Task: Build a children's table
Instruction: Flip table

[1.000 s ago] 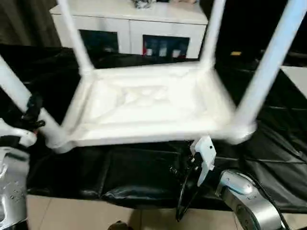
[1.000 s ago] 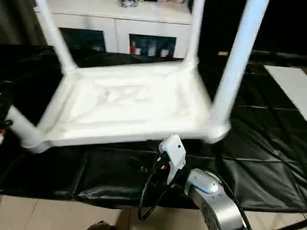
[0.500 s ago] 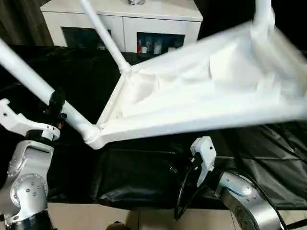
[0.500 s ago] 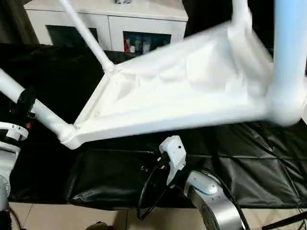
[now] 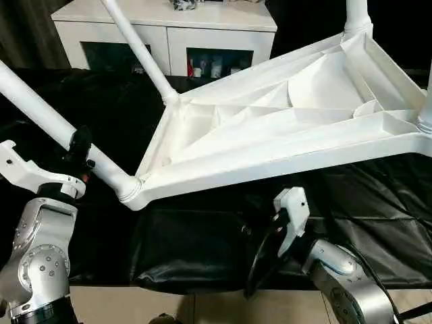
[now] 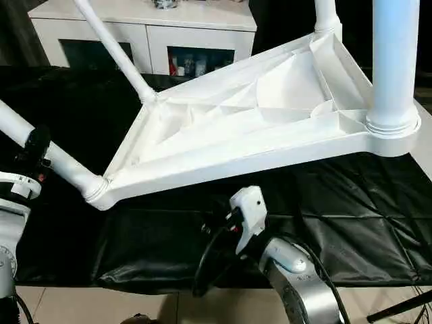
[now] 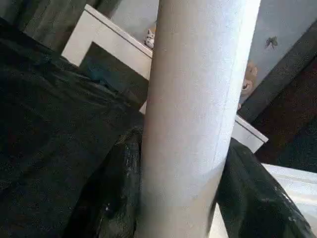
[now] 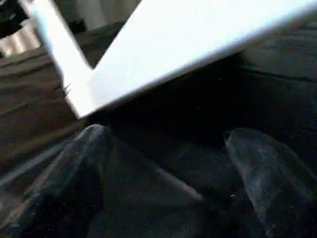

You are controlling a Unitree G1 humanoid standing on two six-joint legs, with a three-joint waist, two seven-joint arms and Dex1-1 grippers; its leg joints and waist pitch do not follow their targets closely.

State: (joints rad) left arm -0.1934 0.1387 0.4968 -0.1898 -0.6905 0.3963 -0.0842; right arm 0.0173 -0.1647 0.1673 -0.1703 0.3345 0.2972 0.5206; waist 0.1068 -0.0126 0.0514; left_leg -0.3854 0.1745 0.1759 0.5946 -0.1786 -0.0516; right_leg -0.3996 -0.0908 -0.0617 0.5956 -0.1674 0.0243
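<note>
Four legs (image 5: 50, 125) already seated in tilted tabletop (image 5: 283, 128) mid-frame, left gripper (image 5: 75, 156) clamped on lower-left leg, right gripper (image 8: 163, 168) jaws apart, empty; flipping upright remains.

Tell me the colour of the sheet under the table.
Glossy black sheet; clearest in the left eye view.

No readable text or labels, as far as visible.

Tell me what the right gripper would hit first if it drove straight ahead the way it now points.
Most likely the black sheet just ahead of the right gripper, whose jaws stand open and empty. The tilted tabletop hangs higher, apparently above that line, though depth is unclear.
</note>
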